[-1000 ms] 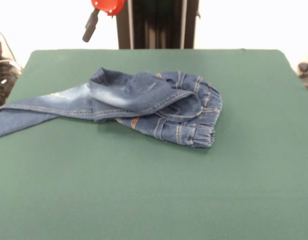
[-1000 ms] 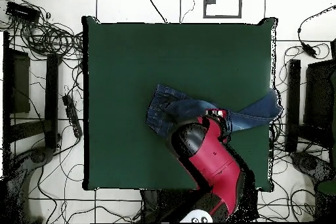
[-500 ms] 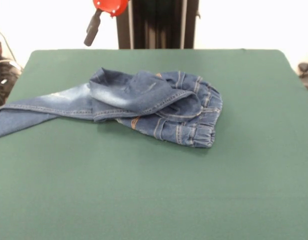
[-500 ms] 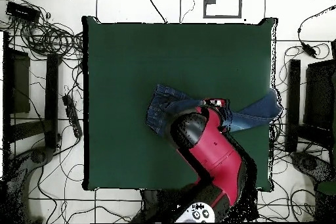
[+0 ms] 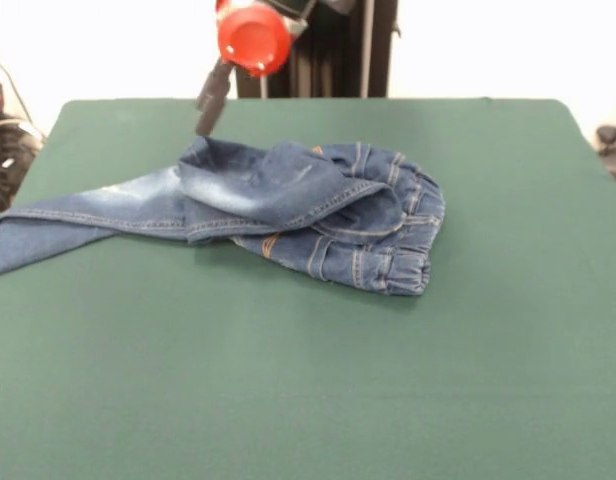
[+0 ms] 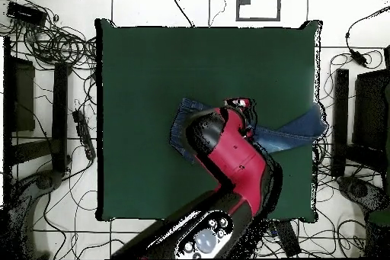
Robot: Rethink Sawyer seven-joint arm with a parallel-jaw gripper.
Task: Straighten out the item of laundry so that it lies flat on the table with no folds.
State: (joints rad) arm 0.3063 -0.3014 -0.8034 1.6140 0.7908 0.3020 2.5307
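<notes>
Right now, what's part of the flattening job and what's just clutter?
Job:
jeans, bunched, one leg trailing off the table's edge
table
gripper, just above the jeans' far edge

Clutter:
cables on the floor
dark stands beside the table

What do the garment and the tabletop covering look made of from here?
The jeans look like blue denim: orange seam stitching, faded whitish patches, a gathered waistband that seems elastic. The table appears covered in matte dark green cloth, perhaps felt: even, no sheen.
</notes>
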